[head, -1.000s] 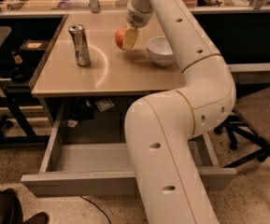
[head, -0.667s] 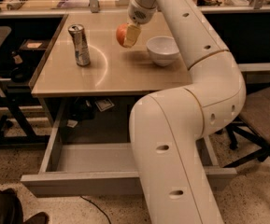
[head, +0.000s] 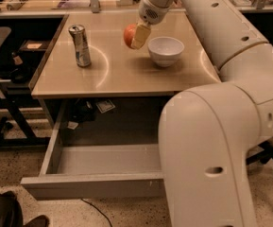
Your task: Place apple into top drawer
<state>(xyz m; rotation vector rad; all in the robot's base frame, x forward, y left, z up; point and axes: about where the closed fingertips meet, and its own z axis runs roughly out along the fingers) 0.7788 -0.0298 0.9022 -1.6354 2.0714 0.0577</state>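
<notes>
The apple (head: 129,35) is red-orange and sits in my gripper (head: 137,37), lifted a little above the tan table top (head: 122,70), just left of the white bowl (head: 165,50). My gripper is shut on the apple, its pale fingers (head: 141,35) on the apple's right side. The top drawer (head: 93,183) is pulled open below the table's front edge; its grey inside holds a dark object and papers at the back left, and my arm hides its right part.
A silver can (head: 81,45) stands upright on the table's left part. My big white arm (head: 221,141) fills the right of the view. A black chair (head: 1,79) stands left of the table. Papers lie in the open drawer.
My gripper has raised the apple a little higher and carried it slightly toward the bowl. The can, bowl and drawer have not moved.
</notes>
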